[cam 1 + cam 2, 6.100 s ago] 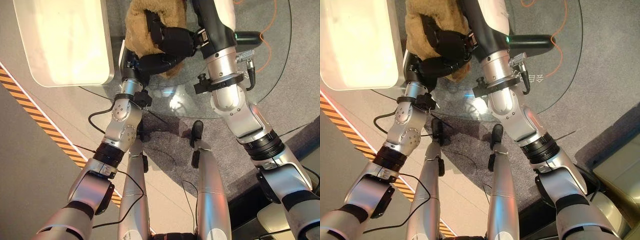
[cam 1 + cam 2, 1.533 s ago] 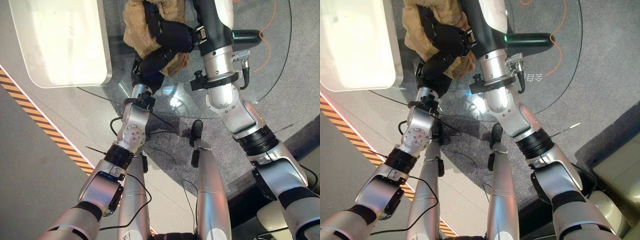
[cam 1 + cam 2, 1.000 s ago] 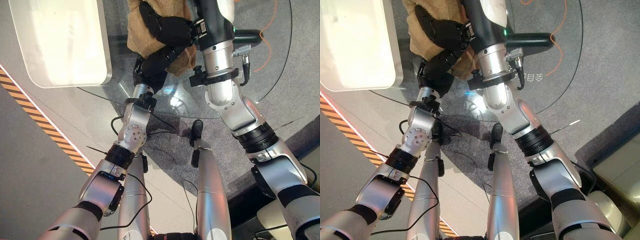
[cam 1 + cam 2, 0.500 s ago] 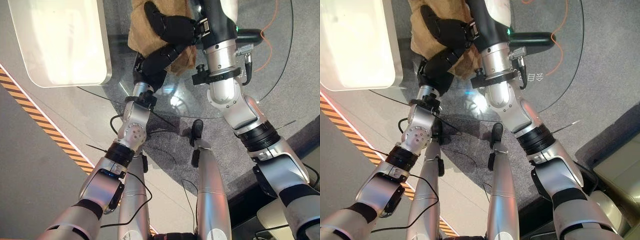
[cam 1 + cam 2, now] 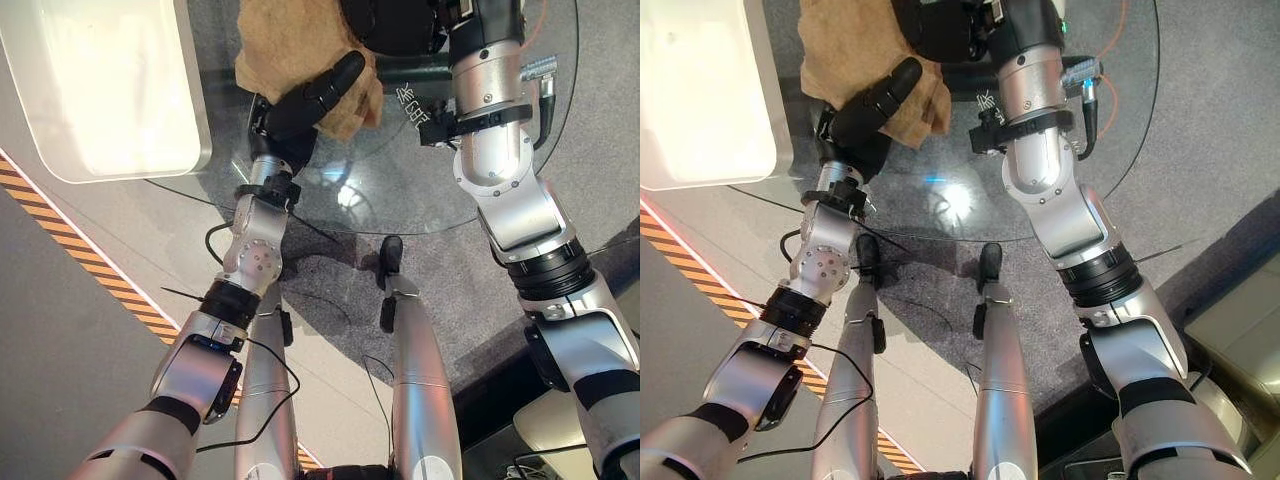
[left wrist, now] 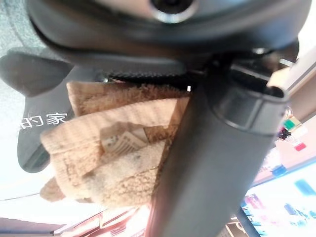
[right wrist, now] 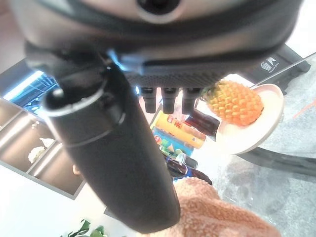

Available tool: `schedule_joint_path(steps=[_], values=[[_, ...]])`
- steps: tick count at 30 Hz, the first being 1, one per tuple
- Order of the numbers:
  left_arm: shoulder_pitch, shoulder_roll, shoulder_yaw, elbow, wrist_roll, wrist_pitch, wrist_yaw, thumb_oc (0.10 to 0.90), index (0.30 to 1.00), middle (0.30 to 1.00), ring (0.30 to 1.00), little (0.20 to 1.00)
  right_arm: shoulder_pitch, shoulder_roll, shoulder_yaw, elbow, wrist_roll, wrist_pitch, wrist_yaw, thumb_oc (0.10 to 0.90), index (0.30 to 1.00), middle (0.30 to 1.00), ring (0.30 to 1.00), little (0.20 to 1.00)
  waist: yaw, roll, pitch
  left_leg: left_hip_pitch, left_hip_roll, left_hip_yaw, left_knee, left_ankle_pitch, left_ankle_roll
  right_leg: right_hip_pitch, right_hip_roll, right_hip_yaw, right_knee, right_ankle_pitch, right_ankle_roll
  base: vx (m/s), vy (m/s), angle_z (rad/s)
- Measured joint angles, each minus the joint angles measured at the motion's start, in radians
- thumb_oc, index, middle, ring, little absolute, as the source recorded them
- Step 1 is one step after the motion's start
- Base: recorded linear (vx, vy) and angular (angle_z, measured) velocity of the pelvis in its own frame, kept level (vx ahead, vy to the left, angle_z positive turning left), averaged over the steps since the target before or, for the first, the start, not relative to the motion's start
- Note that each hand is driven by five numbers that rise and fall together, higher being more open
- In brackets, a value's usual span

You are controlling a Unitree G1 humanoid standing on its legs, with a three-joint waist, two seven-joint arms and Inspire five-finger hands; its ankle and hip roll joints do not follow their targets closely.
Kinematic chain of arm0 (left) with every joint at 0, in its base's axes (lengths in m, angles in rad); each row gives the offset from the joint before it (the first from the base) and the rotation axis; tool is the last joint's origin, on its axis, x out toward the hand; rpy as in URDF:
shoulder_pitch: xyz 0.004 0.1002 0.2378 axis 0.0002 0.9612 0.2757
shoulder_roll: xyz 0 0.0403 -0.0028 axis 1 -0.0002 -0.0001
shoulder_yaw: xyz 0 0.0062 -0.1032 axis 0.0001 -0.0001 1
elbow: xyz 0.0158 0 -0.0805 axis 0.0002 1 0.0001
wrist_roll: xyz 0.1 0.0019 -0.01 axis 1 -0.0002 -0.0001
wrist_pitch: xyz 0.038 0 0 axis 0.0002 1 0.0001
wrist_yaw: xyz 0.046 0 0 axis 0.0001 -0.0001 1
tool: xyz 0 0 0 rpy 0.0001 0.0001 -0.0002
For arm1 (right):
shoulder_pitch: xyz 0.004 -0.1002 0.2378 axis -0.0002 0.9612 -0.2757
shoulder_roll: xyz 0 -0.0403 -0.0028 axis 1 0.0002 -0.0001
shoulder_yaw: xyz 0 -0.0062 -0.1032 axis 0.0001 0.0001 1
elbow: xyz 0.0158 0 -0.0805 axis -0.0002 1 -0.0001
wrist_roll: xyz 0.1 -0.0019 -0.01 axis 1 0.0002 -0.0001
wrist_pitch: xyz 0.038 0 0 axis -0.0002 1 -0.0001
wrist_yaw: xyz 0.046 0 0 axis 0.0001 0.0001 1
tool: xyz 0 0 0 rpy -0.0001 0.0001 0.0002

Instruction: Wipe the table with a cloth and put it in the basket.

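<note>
Your fluffy tan cloth (image 5: 295,45) is held bunched above the round glass table (image 5: 400,190); left hand (image 5: 300,105) grips it, fingers straight; right hand (image 5: 395,22) at 12 o'clock, fingers unclear; white tray (image 5: 100,80) at 10 o'clock.

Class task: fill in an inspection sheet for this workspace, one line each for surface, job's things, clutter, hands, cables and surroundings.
Surface: round glass table.
Job's things: tan cloth held above the glass; white basket beside it on the robot's left.
Clutter: plate with a pineapple, bottles nearby.
Hands: left hand gripping the cloth, fingers straight; right hand over the cloth, fingers unclear.
Cables: orange cable under the glass.
Surroundings: grey carpet, striped floor tape.
</note>
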State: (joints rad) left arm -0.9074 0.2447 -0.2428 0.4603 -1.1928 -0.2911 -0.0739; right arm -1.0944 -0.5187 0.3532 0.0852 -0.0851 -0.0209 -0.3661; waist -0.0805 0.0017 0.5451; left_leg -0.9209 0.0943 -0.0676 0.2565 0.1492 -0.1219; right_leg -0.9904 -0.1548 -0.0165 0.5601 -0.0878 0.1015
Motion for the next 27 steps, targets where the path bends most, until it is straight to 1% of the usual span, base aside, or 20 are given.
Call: schedule_joint_path(steps=[4,13,18,27], values=[[-0.001,-0.002,0.019,0.0,0.01,0.0,0.001,0.1,0.3,0.3,0.3,0.2,0.008,0.0,-0.004,0.0,0.007,-0.001,0.001,0.8,0.9,0.9,0.9,0.9,-0.008,0.0,0.0,0.0,0.0,0.0,0.0,0.0,0.0,0.0,0.0,0.0,0.0,0.0,0.0,0.0,0.0,0.0],[-0.001,0.001,0.024,0.0,0.028,-0.004,0.001,0.1,0.3,0.3,0.3,0.2,0.028,0.004,-0.043,0.0,0.017,-0.002,-0.016,0.8,0.9,0.9,0.9,0.9,-0.008,0.0,0.0,0.0,0.0,0.0,0.0,0.0,0.0,0.0,0.0,0.0,0.001,0.0,-0.001,0.0,0.0,0.0],[-0.001,0.002,0.025,0.0,0.031,-0.011,0.001,0.1,0.3,0.3,0.3,0.2,0.04,0.006,-0.052,0.0,0.027,-0.001,-0.054,0.8,0.9,0.9,0.9,0.9,-0.007,0.0,0.0,0.0,0.0,0.001,0.0,0.0,0.0,0.0,0.0,0.001,0.0,0.001,-0.001,0.0,0.0,0.0],[-0.001,0.01,0.056,0.0,0.032,-0.042,0.0,0.1,0.3,0.3,0.3,0.2,0.11,0.007,-0.136,0.026,0.079,0.015,-0.142,0.8,0.9,0.9,0.9,0.9,-0.01,0.0,0.0,0.0,0.0,0.006,0.0,-0.002,0.003,-0.001,0.0,0.004,-0.006,0.002,-0.001,0.0,0.0,0.0]])
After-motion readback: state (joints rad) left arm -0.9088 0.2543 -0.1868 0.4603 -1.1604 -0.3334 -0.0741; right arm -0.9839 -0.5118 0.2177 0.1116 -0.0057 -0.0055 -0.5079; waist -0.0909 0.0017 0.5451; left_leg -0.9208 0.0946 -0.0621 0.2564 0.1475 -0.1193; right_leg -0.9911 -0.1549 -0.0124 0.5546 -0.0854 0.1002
